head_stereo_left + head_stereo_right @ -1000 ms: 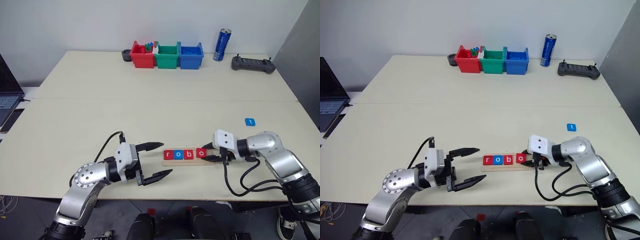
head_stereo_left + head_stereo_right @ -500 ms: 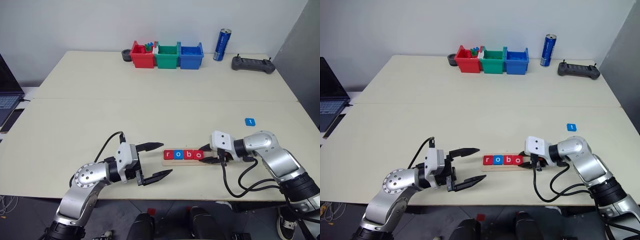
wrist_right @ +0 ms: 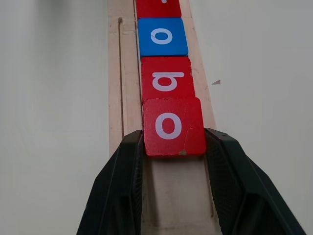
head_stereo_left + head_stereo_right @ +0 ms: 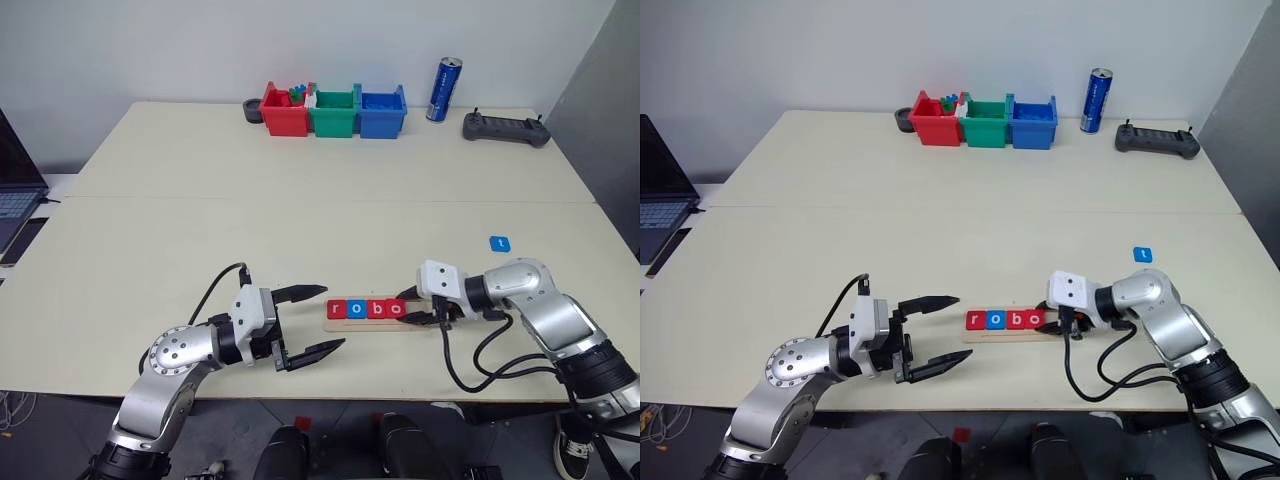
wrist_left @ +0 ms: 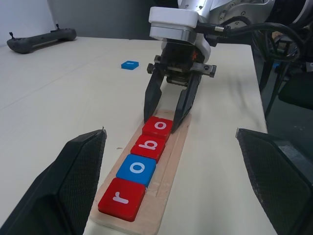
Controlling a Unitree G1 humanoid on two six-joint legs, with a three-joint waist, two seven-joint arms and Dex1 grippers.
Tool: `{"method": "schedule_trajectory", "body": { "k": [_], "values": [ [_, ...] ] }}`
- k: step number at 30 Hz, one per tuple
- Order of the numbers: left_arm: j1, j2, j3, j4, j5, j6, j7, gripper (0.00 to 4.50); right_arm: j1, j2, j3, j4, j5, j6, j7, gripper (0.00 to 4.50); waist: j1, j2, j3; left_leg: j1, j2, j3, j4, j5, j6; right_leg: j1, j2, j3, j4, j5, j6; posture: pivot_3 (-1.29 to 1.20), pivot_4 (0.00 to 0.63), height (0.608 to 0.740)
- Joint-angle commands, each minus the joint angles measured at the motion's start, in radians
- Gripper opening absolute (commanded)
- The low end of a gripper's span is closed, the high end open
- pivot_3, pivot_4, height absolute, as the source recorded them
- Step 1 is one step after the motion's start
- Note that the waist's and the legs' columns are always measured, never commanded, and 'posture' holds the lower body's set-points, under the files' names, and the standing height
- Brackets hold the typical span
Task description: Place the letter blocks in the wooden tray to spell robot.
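Pale wood marks the long narrow tray lying on the cream table, and three flat square letter blocks sit in its groove in a row: a red r, a blue o and a red b, with a red o held just above the groove beside them. The right gripper reaches in over the tray's right end — its black fingers clamp the last red o block by its two sides, the block touching the b beside it. The stretch of groove past that block lies bare. The left gripper hovers just off the tray's left end with its jaws spread wide apart, holding nothing. A small blue t block lies flat on the table well beyond the tray, behind its right end — apart from everything else.
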State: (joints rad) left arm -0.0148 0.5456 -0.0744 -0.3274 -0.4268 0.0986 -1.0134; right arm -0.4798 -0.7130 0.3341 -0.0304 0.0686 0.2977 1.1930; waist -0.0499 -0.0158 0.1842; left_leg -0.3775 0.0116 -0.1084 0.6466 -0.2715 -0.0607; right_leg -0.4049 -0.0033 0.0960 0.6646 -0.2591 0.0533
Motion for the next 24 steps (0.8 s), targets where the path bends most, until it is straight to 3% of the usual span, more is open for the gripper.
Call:
{"method": "schedule_trajectory", "body": {
  "k": [1, 7, 16, 24],
  "values": [
    [0.006, 0.001, 0.009, -0.034, -0.011, -0.019, 0.000, 4.50, -0.017, 0.000, -0.012, -0.003, -0.003, -0.006, -0.001, 1.44, 0.000, 0.000, 0.000, 0.000, 0.000, 0.000, 0.000, 0.000, 0.000, 0.000, 0.000, 0.000, 0.000, 0.000, 0.000, 0.00, 0.150, 0.740],
    [0.005, 0.001, 0.012, -0.026, -0.009, -0.026, -0.001, 4.50, -0.008, -0.034, -0.037, -0.001, 0.003, -0.005, 0.015, 1.44, 0.000, 0.000, 0.000, 0.000, 0.000, 0.000, 0.000, 0.000, 0.000, 0.000, 0.000, 0.000, 0.000, 0.000, 0.000, 0.00, 0.150, 0.740],
    [0.028, 0.007, 0.013, -0.024, -0.009, -0.043, -0.009, 4.50, 0.129, -0.220, -0.223, -0.102, 0.099, 0.089, 0.033, 1.44, 0.015, 0.000, 0.000, 0.000, 0.000, 0.000, 0.000, 0.000, 0.000, 0.000, -0.001, 0.000, -0.001, 0.000, 0.000, 0.00, 0.150, 0.740],
    [-0.038, -0.005, -0.011, 0.027, -0.009, -0.046, -0.046, 4.50, 0.217, -0.238, -0.251, -0.017, 0.047, 0.027, -0.034, 1.44, 0.015, 0.000, 0.000, 0.000, 0.000, 0.001, 0.000, 0.000, 0.000, 0.000, 0.000, 0.001, -0.001, 0.000, 0.000, 0.00, 0.150, 0.740]
  ]
}}
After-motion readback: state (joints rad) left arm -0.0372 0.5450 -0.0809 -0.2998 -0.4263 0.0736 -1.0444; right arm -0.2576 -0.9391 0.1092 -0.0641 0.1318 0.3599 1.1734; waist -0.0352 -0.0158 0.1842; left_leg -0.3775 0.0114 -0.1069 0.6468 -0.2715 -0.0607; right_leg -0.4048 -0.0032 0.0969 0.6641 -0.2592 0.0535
